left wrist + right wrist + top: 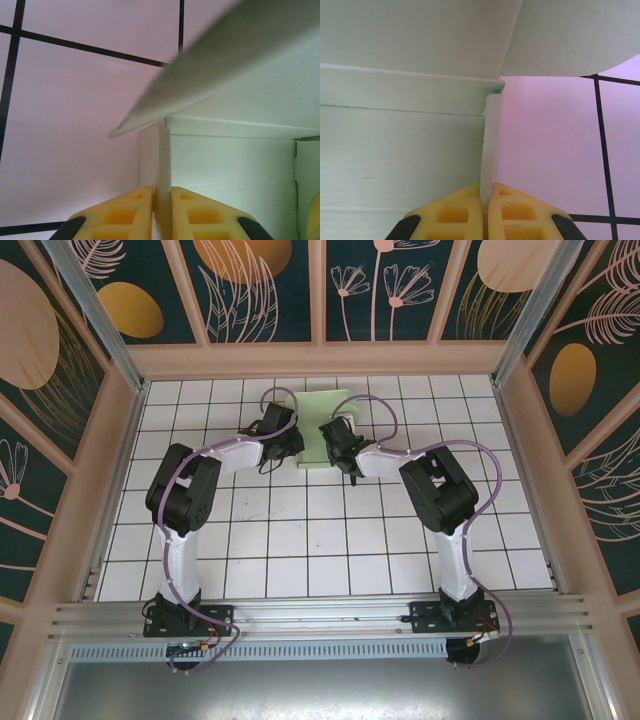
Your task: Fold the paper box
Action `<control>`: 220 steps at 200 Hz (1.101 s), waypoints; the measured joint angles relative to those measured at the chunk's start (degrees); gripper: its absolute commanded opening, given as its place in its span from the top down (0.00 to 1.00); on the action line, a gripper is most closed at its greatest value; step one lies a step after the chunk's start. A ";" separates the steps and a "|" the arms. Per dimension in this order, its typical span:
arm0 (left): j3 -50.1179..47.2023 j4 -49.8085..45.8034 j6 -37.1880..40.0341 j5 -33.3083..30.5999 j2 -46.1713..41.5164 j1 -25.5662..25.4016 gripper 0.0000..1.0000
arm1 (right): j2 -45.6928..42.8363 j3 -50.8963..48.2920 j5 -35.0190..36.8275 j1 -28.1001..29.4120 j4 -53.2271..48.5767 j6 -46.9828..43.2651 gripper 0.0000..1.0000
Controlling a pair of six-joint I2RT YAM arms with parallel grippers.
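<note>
paper box [322,405] partly hidden, raised flap [235,55] blurred, cut off

No text, label or number can be read anywhere

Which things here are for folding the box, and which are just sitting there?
For the job:
- paper box
- left gripper, pinching a wall of the box
- right gripper, pinching another wall of the box

Just there:
- white tiled table
- patterned walls
</note>
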 measured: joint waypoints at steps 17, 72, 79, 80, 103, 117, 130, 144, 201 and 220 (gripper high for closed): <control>0.48 -0.57 0.00 -1.14 0.22 -0.35 0.89 | 0.00 0.02 0.02 0.00 0.00 0.02 1.00; 3.82 -6.23 0.66 -10.84 1.09 -2.97 1.00 | 0.02 0.13 -0.26 0.00 0.09 0.17 1.00; 4.11 -7.08 0.74 -12.68 1.16 -3.39 1.00 | 0.02 0.13 -0.52 0.00 0.17 0.17 1.00; 4.13 -7.15 0.76 -12.87 1.16 -3.43 1.00 | 0.02 0.13 -0.59 0.00 0.20 0.17 1.00; 4.26 -8.41 1.25 -16.28 1.16 -4.46 0.90 | 0.02 0.15 -1.49 0.07 0.55 0.15 1.00; 4.17 -8.44 1.22 -15.82 1.16 -4.42 0.85 | 0.02 0.15 -1.79 0.09 0.63 0.15 1.00; 3.39 -8.46 1.09 -14.40 1.22 -4.26 0.84 | 0.02 0.17 -2.43 0.17 0.74 0.15 1.00; 2.38 -8.50 0.68 -12.81 1.77 -4.02 0.84 | 0.02 0.17 -2.84 0.39 0.83 0.15 1.00; 2.12 -8.61 0.04 -11.91 2.64 -3.52 1.00 | 0.02 0.17 -2.99 0.72 0.70 0.15 1.00; 2.36 -9.03 0.13 -12.63 2.64 -3.63 1.00 | 0.02 0.24 -2.93 0.74 0.63 0.13 1.00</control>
